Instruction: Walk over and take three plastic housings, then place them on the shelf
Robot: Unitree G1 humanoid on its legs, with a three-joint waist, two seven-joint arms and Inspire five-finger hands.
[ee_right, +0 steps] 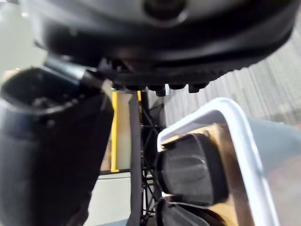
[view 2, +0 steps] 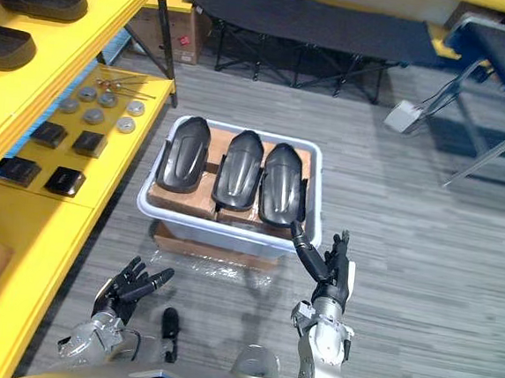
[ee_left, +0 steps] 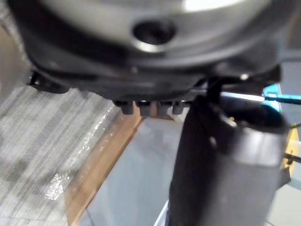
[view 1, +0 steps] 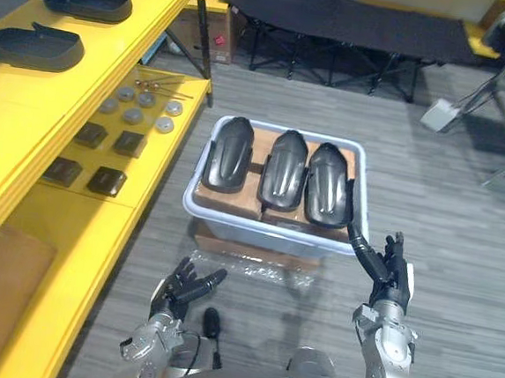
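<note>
The yellow shelf runs along the outer side of the left hand's fingers, and black housings already lie on its top tier. Straight ahead of both sets of fingertips a pale plastic bin stands on a cardboard box. In it, three black plastic housings lie side by side on cardboard boxes: the left one, the middle one and the right one.

The right hand is raised with straight, spread fingers and holds nothing. Its thumb reaches toward the bin's near right corner, with the right housing just past it. The left hand hangs low and short of the bin, fingers loosely extended and empty.

No housing has been picked up yet. The reach probably goes best if the right hand clears the rim first, then comes down over the right housing and wraps its narrow width. Lifting it straight up should keep it from dragging the middle one.
</note>
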